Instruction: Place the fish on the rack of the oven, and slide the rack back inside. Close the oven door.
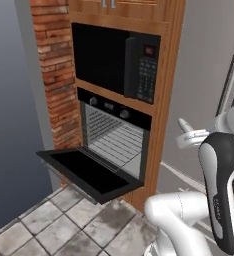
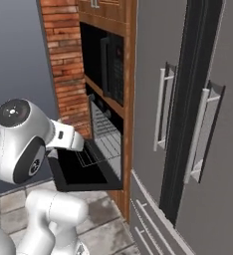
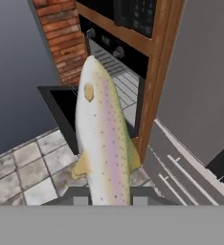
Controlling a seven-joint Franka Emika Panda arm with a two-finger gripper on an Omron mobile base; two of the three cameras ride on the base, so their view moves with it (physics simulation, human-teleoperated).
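A red brick column [image 1: 56, 75] stands at the left. Beside it the black built-in oven [image 1: 114, 107] gapes, its wide black drop-down door [image 1: 89, 172] lowered flat and the silvery wire rack [image 1: 116, 145] pulled partly out. In the hand view, the pale speckled fish [image 3: 104, 143] rises between the jaws, which are closed on its tail, above the grey tiled floor [image 3: 32, 167]. Grey refrigerator doors [image 2: 188, 114] stand right.
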